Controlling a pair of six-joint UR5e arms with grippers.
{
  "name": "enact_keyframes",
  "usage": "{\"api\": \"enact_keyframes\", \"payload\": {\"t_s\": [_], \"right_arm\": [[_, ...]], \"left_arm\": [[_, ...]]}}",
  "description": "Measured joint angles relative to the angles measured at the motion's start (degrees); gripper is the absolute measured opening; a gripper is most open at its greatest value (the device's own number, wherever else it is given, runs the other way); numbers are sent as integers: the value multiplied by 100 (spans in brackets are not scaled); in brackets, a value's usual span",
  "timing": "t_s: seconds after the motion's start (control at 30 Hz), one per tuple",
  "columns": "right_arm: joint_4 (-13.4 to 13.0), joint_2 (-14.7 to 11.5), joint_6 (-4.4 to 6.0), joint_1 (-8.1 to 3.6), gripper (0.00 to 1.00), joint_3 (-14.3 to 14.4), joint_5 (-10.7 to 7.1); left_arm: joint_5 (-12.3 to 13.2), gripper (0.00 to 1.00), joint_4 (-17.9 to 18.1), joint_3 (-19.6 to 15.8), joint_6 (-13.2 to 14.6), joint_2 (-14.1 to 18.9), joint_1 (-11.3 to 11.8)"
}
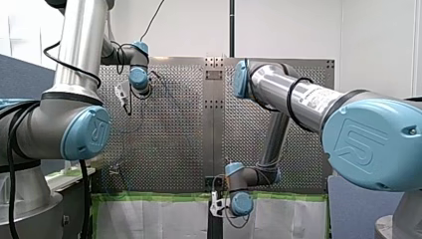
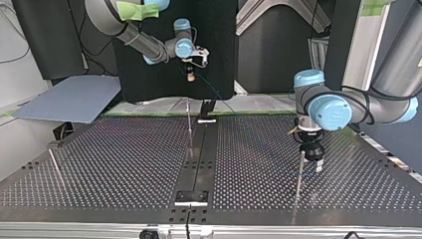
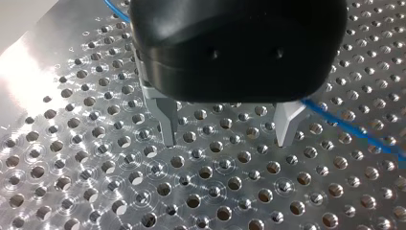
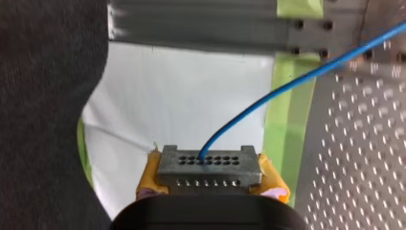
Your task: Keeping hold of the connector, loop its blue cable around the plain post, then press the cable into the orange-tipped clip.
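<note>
In the right wrist view my right gripper (image 4: 210, 178) is shut on the grey connector (image 4: 209, 164), with yellow pads (image 4: 148, 179) on both sides of it. The blue cable (image 4: 287, 81) leaves the connector's face and runs off over the green-taped table edge. In the top view my right gripper (image 2: 189, 74) hangs raised beyond the table's far edge, and the blue cable (image 2: 211, 90) trails down from it. My left gripper (image 3: 227, 141) is open just above the perforated plate, nothing between its metal fingers (image 3: 168, 125); the blue cable (image 3: 356, 133) lies beside it. A plain post (image 2: 300, 172) stands right by my left gripper (image 2: 312, 158).
A thin post (image 2: 189, 124) stands by the dark centre rail (image 2: 201, 154). Another post (image 2: 55, 167) leans at the top view's left edge. Green tape (image 1: 164, 196) lines the table edge near my right gripper (image 1: 215, 204). My left gripper (image 1: 123, 97) is over the plate's right side.
</note>
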Motion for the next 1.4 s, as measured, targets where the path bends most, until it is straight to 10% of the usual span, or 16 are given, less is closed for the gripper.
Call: {"api": "enact_keyframes", "payload": {"t_s": [0.67, 1.03, 1.4], "right_arm": [[-1070, -808, 41, 164, 0, 1071, 639], [-1677, -1442, 43, 103, 0, 1704, 681], [-1738, -2044, 46, 45, 0, 2307, 726]], "left_arm": [[-11, 100, -10, 0, 0, 1, -6], [-114, 100, -54, 0, -32, -1, -6], [-133, 100, -89, 0, -326, 0, -17]]}}
